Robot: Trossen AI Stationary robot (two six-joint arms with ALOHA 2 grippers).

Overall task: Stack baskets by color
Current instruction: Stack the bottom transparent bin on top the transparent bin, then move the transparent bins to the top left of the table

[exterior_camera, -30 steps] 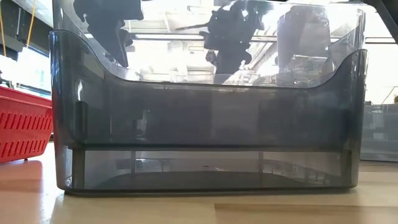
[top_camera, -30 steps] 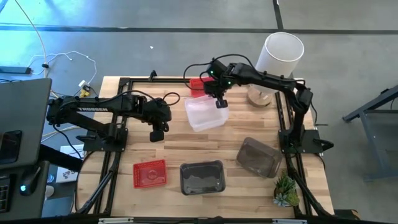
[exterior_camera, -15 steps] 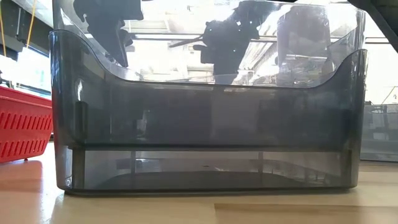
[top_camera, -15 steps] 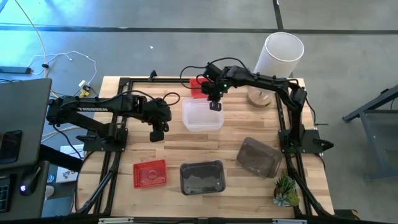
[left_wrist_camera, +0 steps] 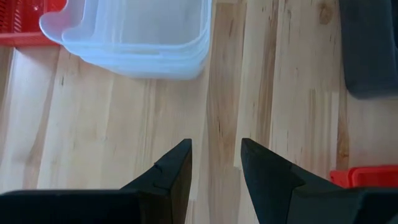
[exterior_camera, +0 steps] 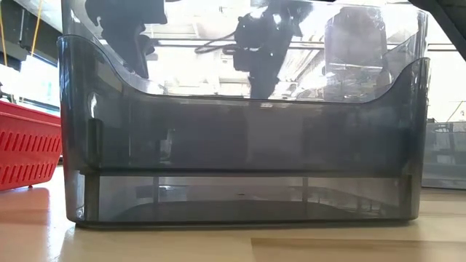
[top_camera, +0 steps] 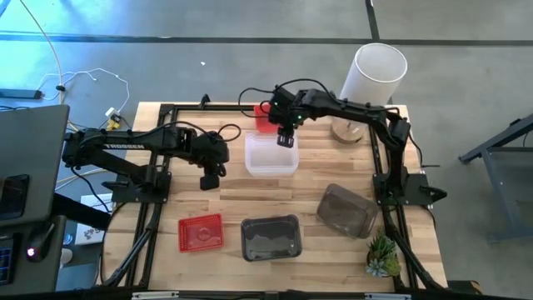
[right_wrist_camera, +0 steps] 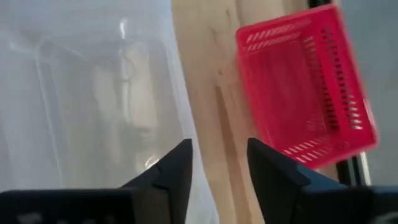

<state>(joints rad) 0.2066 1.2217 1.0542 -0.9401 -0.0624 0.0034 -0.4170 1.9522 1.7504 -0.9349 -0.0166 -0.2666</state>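
Clear basket stack (top_camera: 271, 155) sits flat on the table (top_camera: 325, 171) just 12 o'clock of centre; in the left wrist view it reads as nested clear baskets (left_wrist_camera: 134, 34), looks like three rims, hard to be sure. Right gripper (top_camera: 286, 139) is above the stack's 1 o'clock corner, fingers (right_wrist_camera: 171, 171) parted with only bare wood and the clear wall between them, holding nothing. Red mesh basket (top_camera: 265, 117) touches or nearly touches the stack at its 12 o'clock side, partly under the right arm; right wrist view shows it (right_wrist_camera: 305, 87) just beside the clear rim. Second red basket (top_camera: 201, 232) lies at 8 o'clock near the front edge. Dark grey basket (top_camera: 270, 237) at 6 o'clock, fills the low view (exterior_camera: 240, 145). Another dark grey basket (top_camera: 346, 209), turned at an angle, at 4 o'clock. Left gripper (top_camera: 211, 178) hovers at 9 o'clock of the stack, well apart from it, fingers (left_wrist_camera: 177, 171) open over bare wood, empty. White cylinder (top_camera: 374, 73) at the 1 o'clock corner, small green plant (top_camera: 382, 254) at the 5 o'clock corner.
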